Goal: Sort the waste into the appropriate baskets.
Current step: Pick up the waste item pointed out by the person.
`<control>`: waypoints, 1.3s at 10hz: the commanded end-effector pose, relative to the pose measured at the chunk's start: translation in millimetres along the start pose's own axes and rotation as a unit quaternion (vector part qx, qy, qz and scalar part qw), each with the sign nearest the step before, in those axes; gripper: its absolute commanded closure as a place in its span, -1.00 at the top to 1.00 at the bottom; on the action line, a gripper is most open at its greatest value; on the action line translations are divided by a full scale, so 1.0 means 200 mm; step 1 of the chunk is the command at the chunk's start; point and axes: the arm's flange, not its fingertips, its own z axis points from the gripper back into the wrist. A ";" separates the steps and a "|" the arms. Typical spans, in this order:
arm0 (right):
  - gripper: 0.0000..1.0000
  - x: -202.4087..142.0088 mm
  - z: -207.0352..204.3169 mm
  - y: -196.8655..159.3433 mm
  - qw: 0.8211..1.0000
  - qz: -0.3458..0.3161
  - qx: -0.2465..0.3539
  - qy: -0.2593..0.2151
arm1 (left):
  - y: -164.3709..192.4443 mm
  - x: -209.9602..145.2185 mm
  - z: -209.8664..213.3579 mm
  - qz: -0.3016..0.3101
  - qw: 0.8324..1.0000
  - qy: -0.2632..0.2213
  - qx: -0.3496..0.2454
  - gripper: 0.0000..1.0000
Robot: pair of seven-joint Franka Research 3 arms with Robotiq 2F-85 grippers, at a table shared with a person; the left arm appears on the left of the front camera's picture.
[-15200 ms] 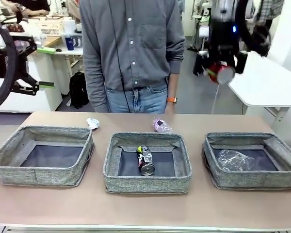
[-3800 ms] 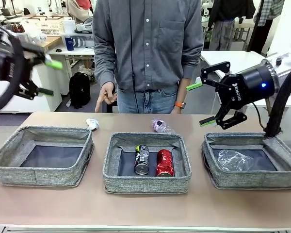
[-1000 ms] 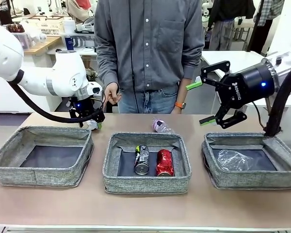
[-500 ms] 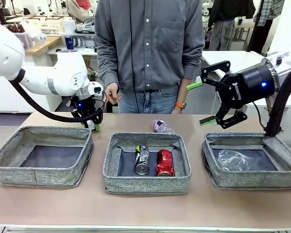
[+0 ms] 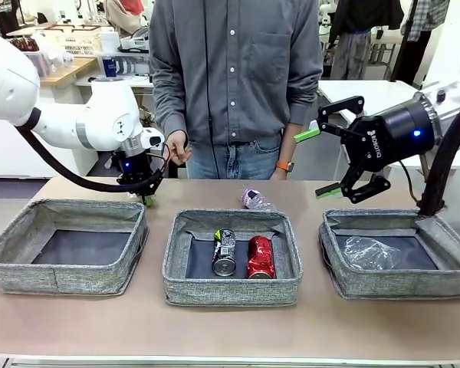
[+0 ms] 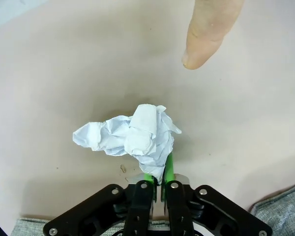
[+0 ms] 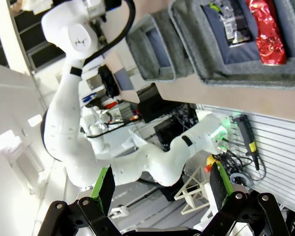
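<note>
My left gripper point(image 5: 145, 196) is down on the table just behind the left basket point(image 5: 65, 270). In the left wrist view it point(image 6: 157, 173) is shut on the lower edge of the crumpled white paper wad point(image 6: 130, 138), which rests on the tabletop. My right gripper point(image 5: 333, 157) hangs open and empty, above and behind the right basket point(image 5: 399, 285); a crushed clear bottle point(image 5: 372, 251) lies in that basket. A dark printed can point(image 5: 225, 251) and a red can point(image 5: 259, 257) lie side by side in the middle basket point(image 5: 230, 293). A pink-purple labelled bottle point(image 5: 254, 199) lies behind it.
A person in a grey shirt stands at the far edge, one hand point(image 5: 175, 147) close above my left gripper; a fingertip point(image 6: 206, 34) points down near the wad. The left basket holds nothing. Bare table runs along the near edge in front of the baskets.
My left gripper has gone from open to shut, pinching the paper wad behind the left basket. The right arm has moved and its gripper has opened, and the red can it held is now in the middle basket.
</note>
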 end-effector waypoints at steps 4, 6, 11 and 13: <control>1.00 0.00 0.01 0.01 1.000 0.006 0.003 0.003 | 0.00 0.00 0.04 0.019 1.000 -0.007 0.005 -1.00; 1.00 0.00 0.01 0.01 1.000 0.006 0.003 0.003 | -0.02 -0.03 0.16 0.034 0.999 -0.022 -0.015 -1.00; 1.00 0.00 0.01 0.01 1.000 0.006 0.003 0.003 | -0.16 -0.56 0.88 0.125 0.992 0.012 -0.013 -1.00; 1.00 0.00 0.01 0.01 1.000 0.006 0.003 0.003 | -0.24 -0.85 1.05 0.110 0.994 0.010 0.001 -1.00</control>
